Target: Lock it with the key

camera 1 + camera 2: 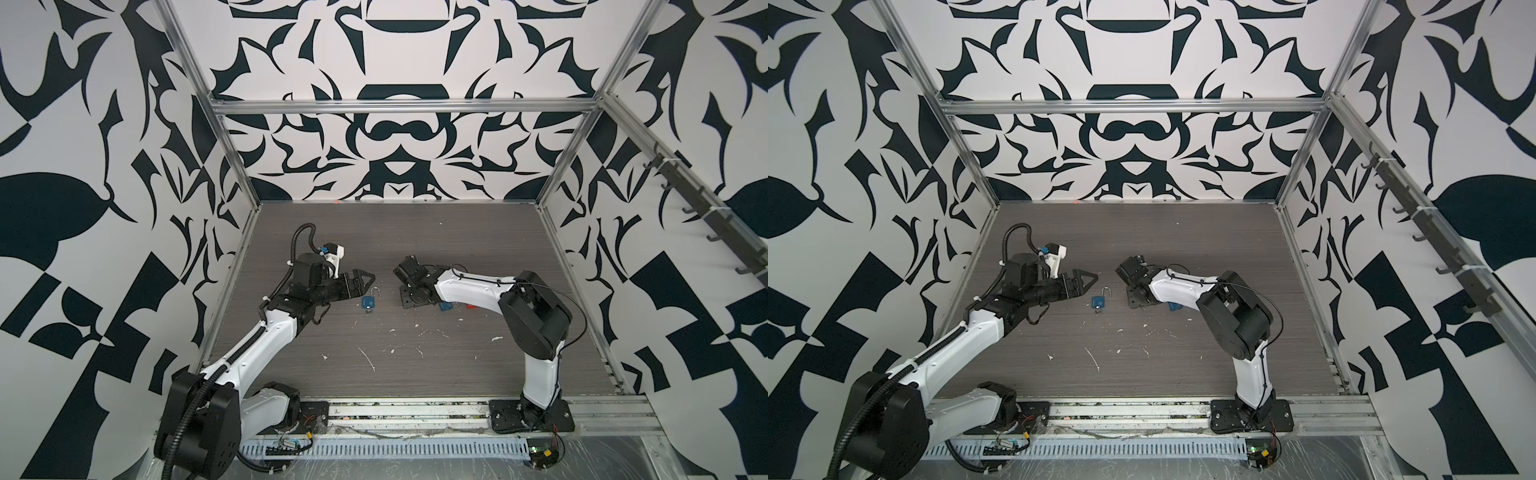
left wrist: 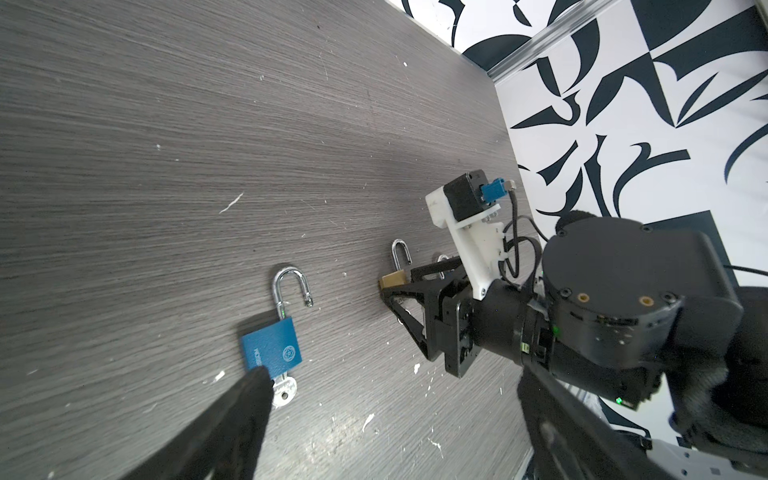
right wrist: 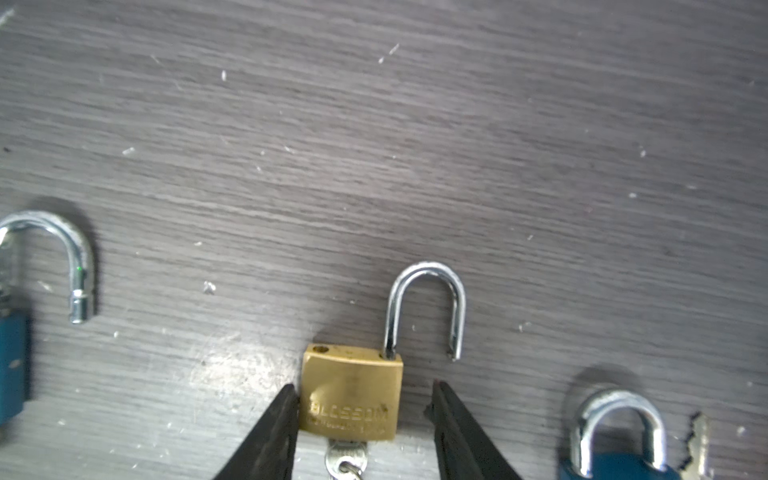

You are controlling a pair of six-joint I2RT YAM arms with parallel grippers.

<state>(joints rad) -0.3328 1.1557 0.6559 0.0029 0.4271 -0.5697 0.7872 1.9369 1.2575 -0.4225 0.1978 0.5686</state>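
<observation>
the right gripper (image 3: 365, 401) stands half-open, straddling the brass padlock (image 3: 351, 395). one black, wedge-shaped finger (image 3: 270, 432) touches the lock's flat side. the opposite finger stands just apart from it, so nothing is clamped. the brass body is a small block with rounded corners, brushed and embossed with lettering. its chrome shackle (image 3: 426, 307) is a smooth u ahead of the fingertips, swung out so its free end hangs beside the body and an empty hole shows on top. a silver key (image 3: 345, 455) sits in the base, back between the fingers.

off to one side of this gripper lies a blue padlock (image 2: 272, 347), a matte painted box with a round stamp. its shackle is also open and a flat key (image 2: 284, 390) is in its base. the left gripper (image 2: 392, 374) is spread wide and holds nothing. one dark fingertip shows beside that key's head; i cannot tell whether it touches.

on the right gripper's other side rests a second blue padlock (image 3: 615, 467), both shackle legs meeting its body, with a toothed loose key (image 3: 698, 444) just beside it.

the table (image 1: 415, 232) is grey wood-grain laminate flecked with white chips. ahead of both grippers bare board runs to the aluminium rail (image 1: 399, 202) at the back wall.
</observation>
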